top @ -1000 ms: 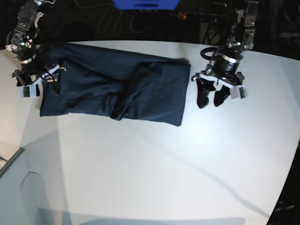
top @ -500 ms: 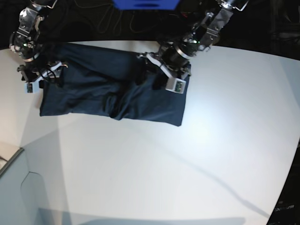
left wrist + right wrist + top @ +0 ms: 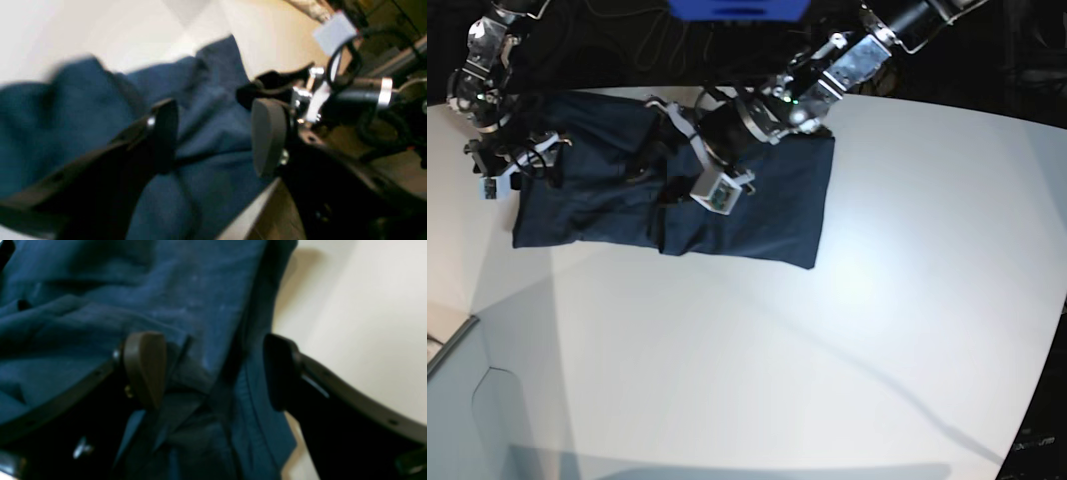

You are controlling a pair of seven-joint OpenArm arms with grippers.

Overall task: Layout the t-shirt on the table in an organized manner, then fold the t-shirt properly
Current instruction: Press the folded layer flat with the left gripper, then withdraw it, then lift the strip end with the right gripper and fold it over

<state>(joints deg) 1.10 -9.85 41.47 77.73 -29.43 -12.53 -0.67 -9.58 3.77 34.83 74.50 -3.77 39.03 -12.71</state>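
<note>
The dark navy t-shirt [image 3: 757, 205] lies as a rumpled, roughly rectangular bundle on the far left part of the white table [image 3: 827, 350]. My left gripper [image 3: 659, 165] reaches in from the right and hovers over the shirt's wrinkled middle. In the left wrist view it [image 3: 217, 136] is open, with navy cloth [image 3: 206, 110] below the gap. My right gripper [image 3: 525, 165] sits at the shirt's left end. In the right wrist view it [image 3: 213, 373] is open wide, straddling a folded hem of the shirt [image 3: 200, 306] next to bare table [image 3: 367, 306].
A pale grey box corner [image 3: 457, 400] juts in at the bottom left. A blue object [image 3: 737, 8] and cables lie in the dark space behind the table's curved far edge. In the left wrist view the right arm's wrist [image 3: 350, 93] shows close ahead.
My left arm has swept from beside the shirt's right edge leftward across it to its middle, staying open. The right gripper has shifted only slightly at the left end.
</note>
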